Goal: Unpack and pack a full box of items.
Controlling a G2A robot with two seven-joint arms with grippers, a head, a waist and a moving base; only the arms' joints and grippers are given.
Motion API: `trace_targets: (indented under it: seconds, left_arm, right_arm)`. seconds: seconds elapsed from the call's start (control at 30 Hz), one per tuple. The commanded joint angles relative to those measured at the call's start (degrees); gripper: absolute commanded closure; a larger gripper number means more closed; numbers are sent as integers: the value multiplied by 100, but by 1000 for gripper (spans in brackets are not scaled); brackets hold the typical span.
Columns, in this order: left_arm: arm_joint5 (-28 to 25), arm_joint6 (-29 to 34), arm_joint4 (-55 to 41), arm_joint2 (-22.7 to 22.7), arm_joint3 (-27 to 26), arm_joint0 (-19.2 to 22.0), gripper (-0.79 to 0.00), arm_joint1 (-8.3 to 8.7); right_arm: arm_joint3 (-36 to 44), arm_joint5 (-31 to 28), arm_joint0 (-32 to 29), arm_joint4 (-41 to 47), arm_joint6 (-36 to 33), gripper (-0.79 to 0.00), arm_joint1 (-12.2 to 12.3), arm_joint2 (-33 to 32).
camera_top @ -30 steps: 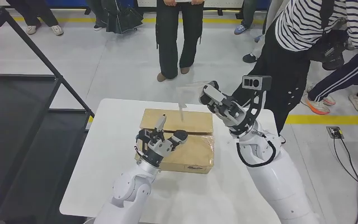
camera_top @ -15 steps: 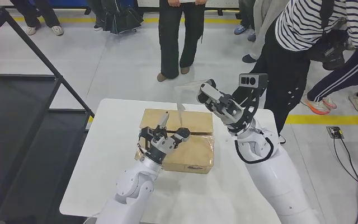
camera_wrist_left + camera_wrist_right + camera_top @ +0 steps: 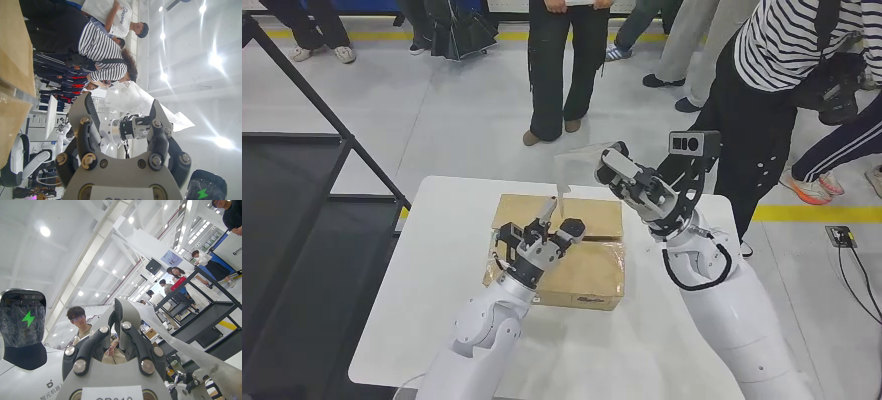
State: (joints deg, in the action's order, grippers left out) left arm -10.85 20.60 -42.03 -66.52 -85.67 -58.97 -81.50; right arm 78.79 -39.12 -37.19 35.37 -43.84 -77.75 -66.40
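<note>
We find the cardboard box (image 3: 587,275) at the centre of the top view frame, resting on the white counter (image 3: 432,300). Its top flaps lie flat across the opening and meet along a seam running left to right. The lower half of the top looks glossy, as if under clear film. With the flaps down, we cannot tell what the box contains.

Our left hand (image 3: 560,219) hovers over the seam, in the upper middle of the box. Its fingers stand well apart with nothing between them. In the left wrist view the box (image 3: 13,56) shows along the frame's left edge.

Our right hand (image 3: 608,165) sits above and to the right of the box in the top view, past the counter's upper edge. Its fingers are pressed together on a translucent plastic bag (image 3: 574,168), which spreads to the left of the hand. A narrow corner of the bag hangs toward the box's upper edge; we cannot tell whether it touches.

In the right wrist view the ribbed pads (image 3: 117,311) pinch the bag (image 3: 170,336), which trails to the lower right of the frame. We cannot tell whether the bag holds anything.
</note>
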Motion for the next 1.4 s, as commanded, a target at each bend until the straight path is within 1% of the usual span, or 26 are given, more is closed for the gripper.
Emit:
trace_targets:
  seconds: [0.0, 0.03, 0.07, 0.1, 0.13, 0.17, 0.23, 0.27, 0.3, 0.33, 0.37, 0.63, 0.9, 1.13, 1.37]
  left_arm:
    - [-26, -19, -10, 6, 14, 19, -625, -11]
    - [-42, -28, -11, 7, 24, 28, -625, -16]
    - [-53, -28, -8, 7, 30, 36, -597, -21]
    - [-62, -31, -10, 3, 39, 41, -588, -24]
    - [-70, -30, -23, -2, 42, 43, -548, -28]
    - [-83, -26, -29, -12, 46, 46, -391, -31]
    - [-101, -21, -29, -33, 52, 47, -280, -35]
    - [-112, -17, -23, -43, 52, 46, -182, -36]
    - [-118, -11, -32, -56, 51, 43, -102, -38]
    - [-125, -5, -34, -71, 47, 42, -40, -39]
    - [-130, -1, -31, -87, 46, 39, 0, -39]
    - [-166, -14, -7, -345, -30, -39, 0, -18]
    - [-49, -15, 14, -619, -204, -147, 0, 19]
    - [63, -64, 31, -693, -338, -195, 0, 25]
    - [191, -121, 42, -744, -372, -193, 0, 26]
  right_arm:
    - [-12, 3, 6, 3, -12, 0, -4, -2]
    - [-21, 8, 6, 7, -15, 0, -6, -2]
    - [-26, 12, 9, 10, -19, 0, -8, -3]
    - [-32, 11, 11, 12, -24, 0, -10, -6]
    - [-36, 10, 12, 13, -29, 0, -12, -8]
    - [-42, 17, 12, 17, -32, 0, -14, -9]
    - [-44, 22, 10, 20, -40, 0, -17, -16]
    - [-46, 20, 6, 22, -47, 0, -17, -22]
    - [-48, 18, 0, 24, -57, 0, -17, -30]
    - [-50, 14, -7, 30, -65, 0, -17, -42]
    - [-53, 19, -16, 39, -72, 0, -16, -53]
    - [-7, 70, -137, 78, -231, 0, 20, -232]
    - [22, 83, -152, 496, -1191, 0, 85, -392]
    - [-178, -49, -7, 608, -2023, 0, 135, -473]
    - [-96, 105, 27, 492, -2239, 0, 221, -574]
